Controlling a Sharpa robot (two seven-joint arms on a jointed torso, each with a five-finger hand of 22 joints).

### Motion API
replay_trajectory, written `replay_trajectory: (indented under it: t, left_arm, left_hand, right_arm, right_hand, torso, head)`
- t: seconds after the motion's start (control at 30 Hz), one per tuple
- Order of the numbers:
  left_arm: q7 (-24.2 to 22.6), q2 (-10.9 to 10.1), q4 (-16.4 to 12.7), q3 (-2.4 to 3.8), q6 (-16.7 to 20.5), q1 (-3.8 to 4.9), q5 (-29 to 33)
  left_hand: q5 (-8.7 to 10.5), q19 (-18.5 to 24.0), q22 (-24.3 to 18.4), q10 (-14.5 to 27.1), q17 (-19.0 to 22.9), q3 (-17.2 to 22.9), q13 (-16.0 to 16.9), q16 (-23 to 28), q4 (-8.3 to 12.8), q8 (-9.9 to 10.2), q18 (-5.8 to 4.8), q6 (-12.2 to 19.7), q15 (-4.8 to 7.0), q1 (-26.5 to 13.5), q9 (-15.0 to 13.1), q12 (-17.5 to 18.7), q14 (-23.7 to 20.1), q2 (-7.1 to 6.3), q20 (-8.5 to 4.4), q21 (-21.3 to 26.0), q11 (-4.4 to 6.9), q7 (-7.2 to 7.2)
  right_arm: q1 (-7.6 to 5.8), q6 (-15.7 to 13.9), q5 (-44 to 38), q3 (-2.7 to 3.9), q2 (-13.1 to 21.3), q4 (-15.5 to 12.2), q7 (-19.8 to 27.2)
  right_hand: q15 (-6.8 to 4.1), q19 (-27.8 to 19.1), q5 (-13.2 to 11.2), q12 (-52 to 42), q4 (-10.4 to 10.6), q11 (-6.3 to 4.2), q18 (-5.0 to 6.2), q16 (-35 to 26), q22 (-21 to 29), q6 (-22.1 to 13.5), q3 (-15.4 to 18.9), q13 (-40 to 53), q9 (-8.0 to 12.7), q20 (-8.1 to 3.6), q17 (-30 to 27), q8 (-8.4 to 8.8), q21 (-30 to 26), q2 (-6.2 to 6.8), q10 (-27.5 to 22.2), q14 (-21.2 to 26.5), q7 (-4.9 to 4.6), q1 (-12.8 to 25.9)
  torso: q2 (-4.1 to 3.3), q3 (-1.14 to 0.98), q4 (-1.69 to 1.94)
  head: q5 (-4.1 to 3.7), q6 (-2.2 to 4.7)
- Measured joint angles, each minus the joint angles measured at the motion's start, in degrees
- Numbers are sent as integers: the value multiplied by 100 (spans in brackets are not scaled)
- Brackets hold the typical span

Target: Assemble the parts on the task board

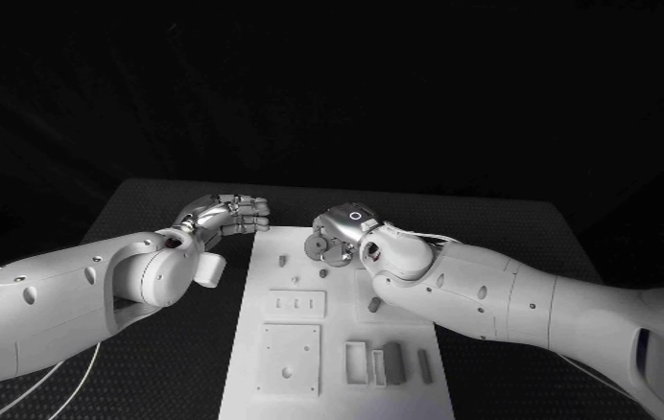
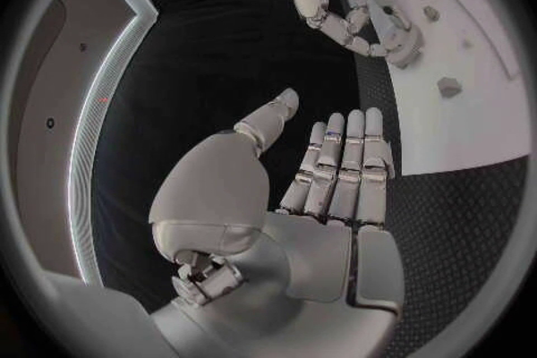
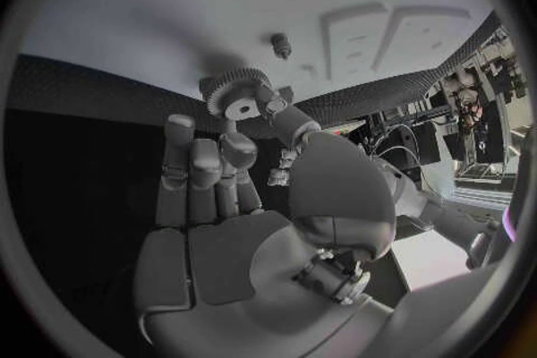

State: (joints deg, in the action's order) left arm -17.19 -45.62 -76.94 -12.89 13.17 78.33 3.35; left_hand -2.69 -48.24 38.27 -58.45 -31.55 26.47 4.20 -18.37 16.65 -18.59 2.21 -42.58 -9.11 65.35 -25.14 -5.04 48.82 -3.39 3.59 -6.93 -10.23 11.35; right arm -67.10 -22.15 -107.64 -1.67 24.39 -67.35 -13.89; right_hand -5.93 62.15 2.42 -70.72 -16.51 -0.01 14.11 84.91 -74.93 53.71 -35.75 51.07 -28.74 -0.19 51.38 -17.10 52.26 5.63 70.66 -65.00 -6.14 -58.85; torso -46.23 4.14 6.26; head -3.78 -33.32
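Right hand is seen over the far end of the task board, a toothed gear pinched between thumb and a finger, other fingers extended. Left hand is held partly open, holding nothing, above the black counter just beside the board. Rectangular recesses and a small peg are carried on the board.

You have two white, smooth-shelled arms with dark round screw holes; left hand and right hand are silver, segmented metal.
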Motion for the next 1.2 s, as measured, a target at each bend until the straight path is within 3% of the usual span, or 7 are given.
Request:
replay_trajectory:
  t: [0.63,0.9,1.2]
  left_arm:
    - [0,12,-1,0,0,0,0]
    - [-1,12,-1,0,-1,0,0]
    - [-2,17,-3,0,-2,0,0]
  left_hand:
    - [0,0,1,0,-4,0,0,0,0,0,-7,0,0,0,-1,0,0,0,0,0,0,0]
    - [0,0,1,0,-4,0,0,0,0,0,-12,0,0,0,-1,0,0,0,0,0,0,0]
    - [0,0,1,0,-3,0,0,0,0,0,-20,0,0,0,-1,22,0,0,0,0,0,0]
  right_arm:
    - [4,24,4,-45,-99,84,22]
    - [5,54,37,-47,-158,135,29]
    - [11,99,97,-58,-167,155,40]
  right_hand:
    - [1,-1,24,0,-1,0,-31,0,1,-3,2,1,-44,1,-6,38,0,36,0,0,-5,-21]
    - [3,-1,26,37,75,23,33,-27,1,-122,-41,-7,-80,1,-12,147,-25,254,19,-1,-118,29]
    - [49,-3,27,84,183,84,46,-76,2,-303,-118,-36,8,3,-20,257,-48,407,-43,40,-155,20]
  torso:
    - [-1,-2,-9]
    - [-1,-1,-6]
    - [3,1,-5]
  head:
    - [28,-37]
    - [31,-49]
    - [41,-53]
